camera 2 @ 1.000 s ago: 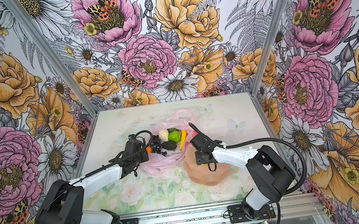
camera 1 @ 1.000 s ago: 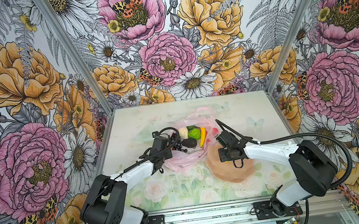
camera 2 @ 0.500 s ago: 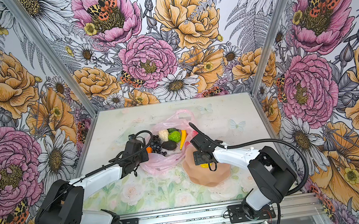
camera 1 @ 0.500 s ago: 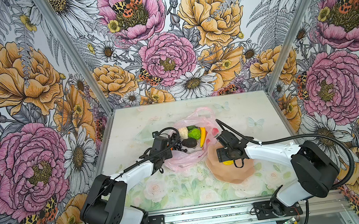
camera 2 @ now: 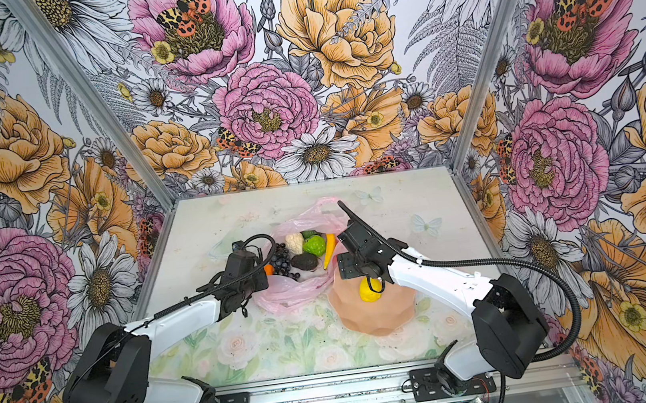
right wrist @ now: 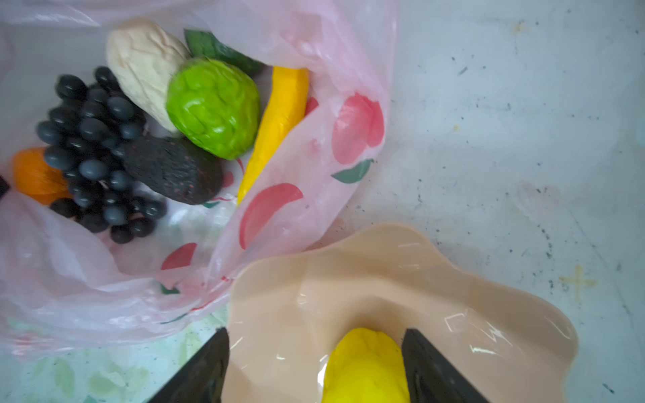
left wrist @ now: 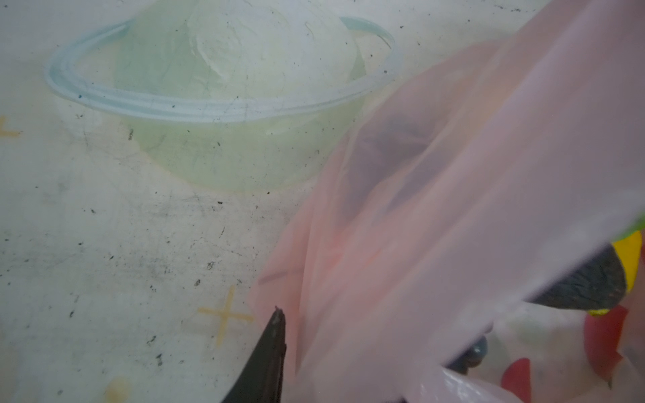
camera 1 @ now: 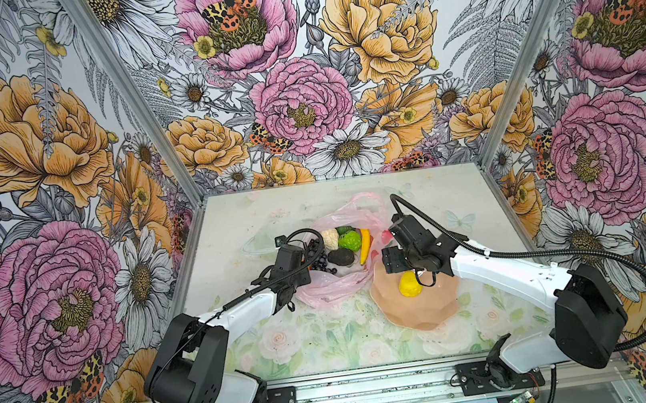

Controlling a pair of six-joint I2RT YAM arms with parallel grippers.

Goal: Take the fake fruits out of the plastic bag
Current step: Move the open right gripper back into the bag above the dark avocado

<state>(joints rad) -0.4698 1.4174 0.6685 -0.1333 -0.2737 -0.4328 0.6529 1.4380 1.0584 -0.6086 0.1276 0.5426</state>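
I had left gripper [camera 1: 303, 267] narrow, pinching bag [camera 1: 326, 292] at its left edge, right gripper [right wrist: 314, 331] wide above lemon [right wrist: 366, 366], lemon lay in dish [right wrist: 453, 279] just right of bag, grapes [right wrist: 94, 150], avocado [right wrist: 174, 171], banana [right wrist: 275, 125] sat inside bag, mid-table

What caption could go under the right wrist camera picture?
Open right gripper over a lemon in the peach dish, beside the pink bag of fake fruits.

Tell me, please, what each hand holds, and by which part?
Left hand appears to pinch the plastic bag by its rim; right hand is open, holding nothing.
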